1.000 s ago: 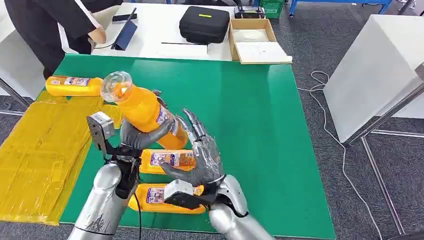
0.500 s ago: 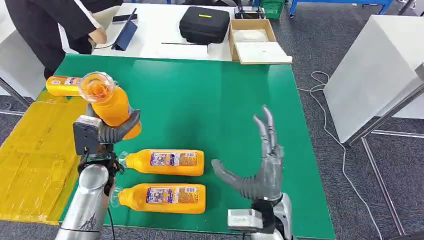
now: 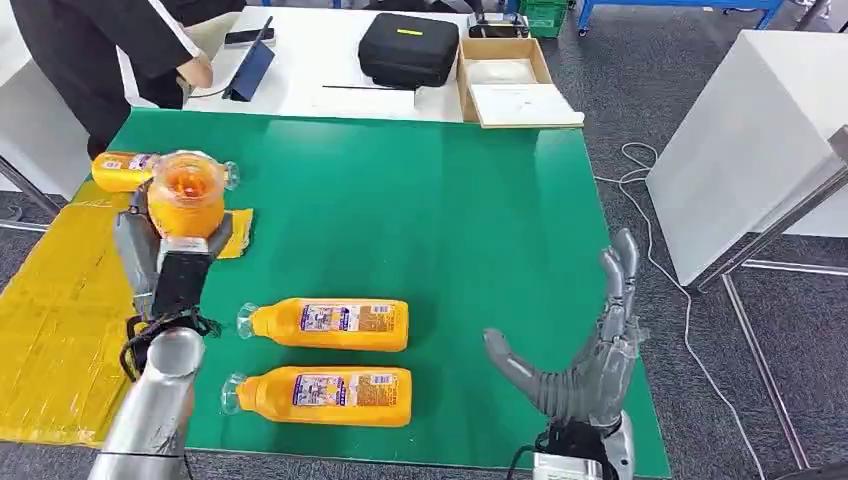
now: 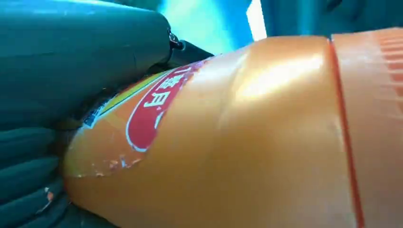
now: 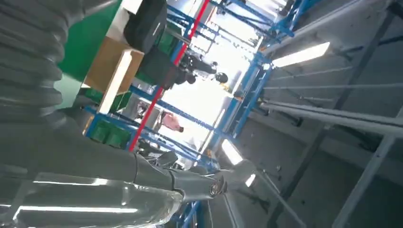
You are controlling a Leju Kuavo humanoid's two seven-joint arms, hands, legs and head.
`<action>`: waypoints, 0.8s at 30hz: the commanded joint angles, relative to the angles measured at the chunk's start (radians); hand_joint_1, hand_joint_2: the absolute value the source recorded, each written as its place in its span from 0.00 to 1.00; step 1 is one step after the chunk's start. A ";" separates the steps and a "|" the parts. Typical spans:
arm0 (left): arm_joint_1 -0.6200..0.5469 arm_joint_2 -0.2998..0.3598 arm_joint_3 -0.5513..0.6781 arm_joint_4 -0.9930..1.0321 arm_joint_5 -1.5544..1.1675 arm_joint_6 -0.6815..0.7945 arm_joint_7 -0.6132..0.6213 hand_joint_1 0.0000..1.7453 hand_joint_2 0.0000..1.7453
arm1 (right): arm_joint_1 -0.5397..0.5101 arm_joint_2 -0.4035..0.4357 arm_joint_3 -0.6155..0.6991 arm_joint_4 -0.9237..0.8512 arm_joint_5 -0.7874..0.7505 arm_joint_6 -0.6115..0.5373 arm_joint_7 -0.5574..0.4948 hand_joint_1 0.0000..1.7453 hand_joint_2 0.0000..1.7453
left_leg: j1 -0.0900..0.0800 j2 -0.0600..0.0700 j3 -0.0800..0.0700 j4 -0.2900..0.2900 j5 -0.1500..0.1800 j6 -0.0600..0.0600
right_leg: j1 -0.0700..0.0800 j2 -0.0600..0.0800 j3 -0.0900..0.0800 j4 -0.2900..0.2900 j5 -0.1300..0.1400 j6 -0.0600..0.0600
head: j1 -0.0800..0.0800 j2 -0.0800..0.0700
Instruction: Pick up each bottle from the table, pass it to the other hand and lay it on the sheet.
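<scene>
Bkgd inventory:
- Floor point(image 3: 620, 60): dark grey carpet, speckled.
- Cable point(image 3: 668, 280): white, looped across floor to the right of the green worktop point(image 3: 430, 200).
- White table point(image 3: 320, 60): butts against worktop's far edge. On it: black case point(image 3: 408, 48), open cardboard box point(image 3: 505, 72) w/ white lid propped at its front, black tablet point(image 3: 250, 68) tilted up.
- White panel point(image 3: 745, 130): slanted, right side, metal legs below.
- Blue frame point(image 3: 680, 8) at far edge.
- Person point(image 3: 100, 50): dark clothes, at far left corner.
- Right wrist view: blue racking point(image 5: 247, 109), lit ceiling strip light point(image 5: 299, 54).
</scene>
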 commanded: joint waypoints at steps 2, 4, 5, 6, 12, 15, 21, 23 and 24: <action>-0.117 0.023 0.133 0.274 -0.587 0.075 0.113 1.00 1.00 | 0.071 -0.038 -0.032 -0.004 -0.003 -0.044 -0.029 0.00 1.00 | 0.000 -0.002 0.004 -0.001 -0.001 -0.003 | 0.000 -0.002 0.005 -0.001 -0.001 -0.001 | 0.000 0.000; -0.117 0.047 0.127 0.288 -0.745 0.075 0.190 1.00 1.00 | 0.064 -0.044 -0.028 -0.004 0.001 -0.044 -0.019 0.00 1.00 | 0.000 -0.001 0.006 -0.001 -0.002 -0.004 | 0.000 -0.002 0.007 -0.001 -0.002 -0.001 | 0.000 0.000; -0.121 0.065 0.107 0.308 -0.799 0.075 0.237 1.00 1.00 | 0.063 -0.046 -0.029 -0.004 0.002 -0.044 -0.017 0.00 1.00 | 0.000 0.000 0.006 -0.001 -0.002 -0.004 | 0.000 -0.001 0.006 0.000 -0.002 -0.001 | 0.000 0.000; -0.132 0.096 0.064 0.354 -0.810 0.075 0.287 1.00 1.00 | 0.065 -0.048 -0.031 -0.005 0.001 -0.044 -0.018 0.00 1.00 | 0.000 0.000 0.004 -0.001 -0.001 -0.003 | 0.000 0.000 0.004 0.000 -0.001 -0.001 | 0.000 0.000; -0.154 0.151 -0.029 0.415 -0.810 0.075 0.374 1.00 1.00 | 0.067 -0.051 -0.034 -0.006 0.000 -0.044 -0.021 0.00 1.00 | 0.001 -0.002 0.004 0.000 -0.001 -0.004 | 0.000 -0.002 0.004 0.000 -0.001 -0.001 | 0.000 0.000; -0.184 0.164 -0.050 0.478 -0.810 0.075 0.394 1.00 1.00 | 0.070 -0.054 -0.037 -0.005 0.002 -0.044 -0.022 0.00 1.00 | 0.001 -0.002 0.002 0.000 0.000 -0.002 | 0.000 -0.002 0.002 0.000 -0.001 0.000 | 0.000 0.000; -0.278 0.259 -0.126 0.739 -0.810 0.075 0.513 1.00 1.00 | 0.120 -0.054 -0.048 -0.020 0.020 -0.044 -0.023 0.00 1.00 | 0.001 -0.002 0.004 0.000 -0.001 -0.004 | 0.001 -0.003 0.004 0.000 -0.001 -0.001 | 0.000 0.000; -0.280 0.284 -0.087 0.785 -0.810 0.075 0.521 1.00 1.00 | 0.116 -0.057 -0.038 -0.023 0.023 -0.044 -0.014 0.00 1.00 | 0.001 0.000 0.003 -0.001 0.000 -0.002 | 0.001 0.000 0.002 0.000 -0.001 -0.001 | 0.000 0.000; -0.279 0.293 -0.039 0.807 -0.807 0.075 0.502 1.00 1.00 | 0.106 -0.059 -0.033 -0.018 0.026 -0.044 -0.005 0.00 1.00 | 0.001 0.001 0.004 -0.001 -0.001 -0.003 | 0.001 0.001 0.004 0.000 -0.001 -0.001 | 0.000 0.000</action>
